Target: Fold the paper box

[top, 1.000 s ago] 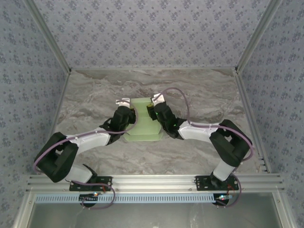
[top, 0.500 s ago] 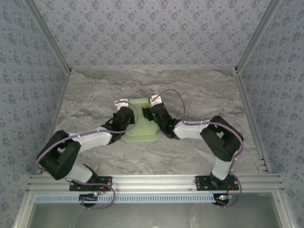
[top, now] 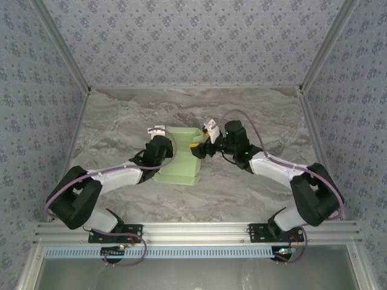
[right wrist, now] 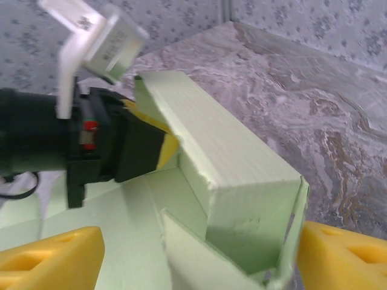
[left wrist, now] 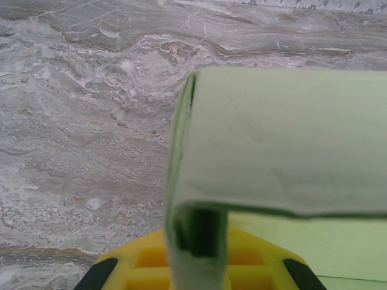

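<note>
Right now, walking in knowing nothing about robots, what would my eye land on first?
Probably the pale green paper box, half folded, in the middle of the marbled table. Two black-and-white arms reach in on it from either side. The left gripper is shut on its left wall, while the right gripper stands open at its right end, bright yellow fingers either side of a raised corner.
</note>
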